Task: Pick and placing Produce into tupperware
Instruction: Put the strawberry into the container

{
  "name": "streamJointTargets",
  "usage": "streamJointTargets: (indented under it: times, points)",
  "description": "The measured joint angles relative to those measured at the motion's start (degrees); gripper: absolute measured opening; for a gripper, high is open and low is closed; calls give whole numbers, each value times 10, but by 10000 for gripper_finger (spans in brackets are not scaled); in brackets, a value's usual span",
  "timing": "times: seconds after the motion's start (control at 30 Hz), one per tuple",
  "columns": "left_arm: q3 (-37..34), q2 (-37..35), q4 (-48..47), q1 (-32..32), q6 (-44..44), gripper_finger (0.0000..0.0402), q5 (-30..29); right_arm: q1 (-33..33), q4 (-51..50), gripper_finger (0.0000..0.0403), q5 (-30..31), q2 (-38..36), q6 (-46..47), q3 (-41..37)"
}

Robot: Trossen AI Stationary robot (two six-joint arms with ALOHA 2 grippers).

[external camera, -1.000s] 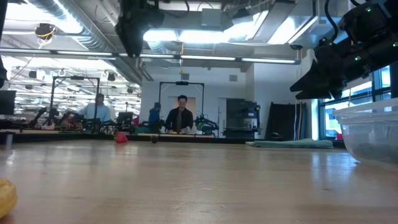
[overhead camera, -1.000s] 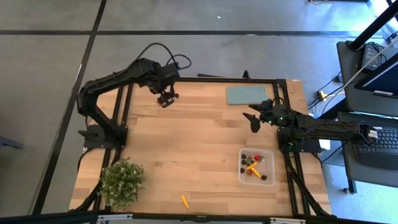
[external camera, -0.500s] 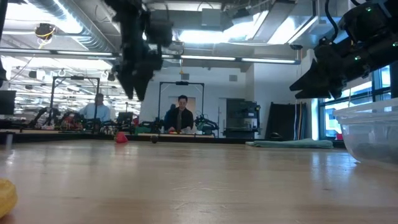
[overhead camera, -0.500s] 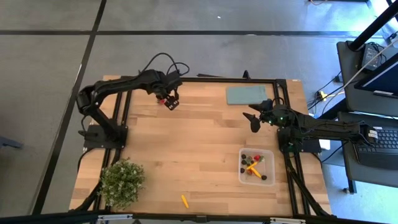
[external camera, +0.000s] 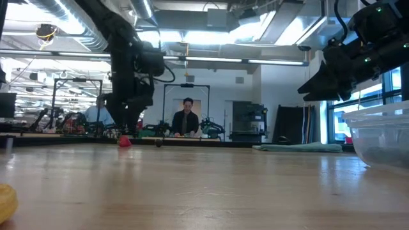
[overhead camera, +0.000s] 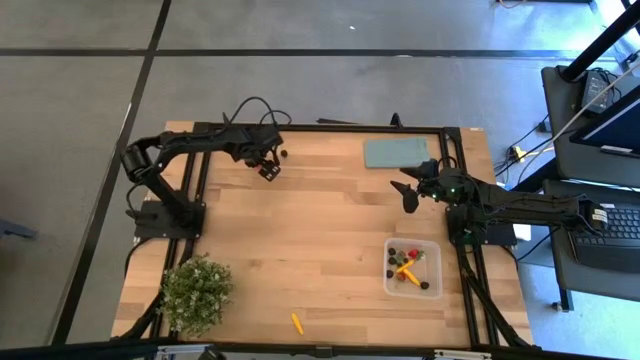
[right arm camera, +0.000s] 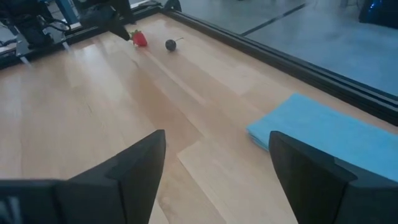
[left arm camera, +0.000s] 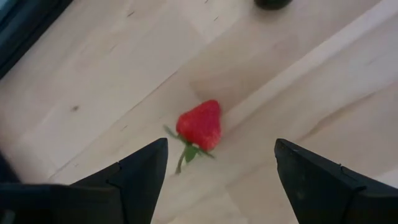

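Note:
A red strawberry (left arm camera: 200, 126) with a green stalk lies on the wood near the table's far edge. A dark round berry (overhead camera: 285, 154) lies just to its right. My left gripper (left arm camera: 221, 168) hangs open low over the strawberry, one finger on each side, touching nothing. The clear tupperware (overhead camera: 413, 267) stands near the right edge with several dark berries, red pieces and orange sticks inside. One orange stick (overhead camera: 297, 323) lies near the near edge. My right gripper (overhead camera: 408, 190) waits open above the table's right part.
A flat teal slab (overhead camera: 395, 152) lies at the far right of the table. A bushy potted plant (overhead camera: 196, 293) stands at the near left corner. A black frame rail (right arm camera: 267, 50) runs along the far edge. People sit in the room behind the table.
My left gripper has come down from well above the table to just over the strawberry by the far edge, staying open. The right arm has kept still.

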Motion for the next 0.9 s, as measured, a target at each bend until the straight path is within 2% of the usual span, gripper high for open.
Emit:
streamJointTargets:
  times: [0.3, 0.47, 0.9]
  points:
    - [-29, 0, 56, 26, 4, 286, -2, 0, 13, 287, 0, 0, -3, 0]
    - [-30, 4, 82, 41, 8, 286, 17, 0, 14, 287, 0, 0, -3, 0]
    - [-28, 66, 90, 48, 35, 286, 46, 0, 14, 287, 0, 0, -5, 0]
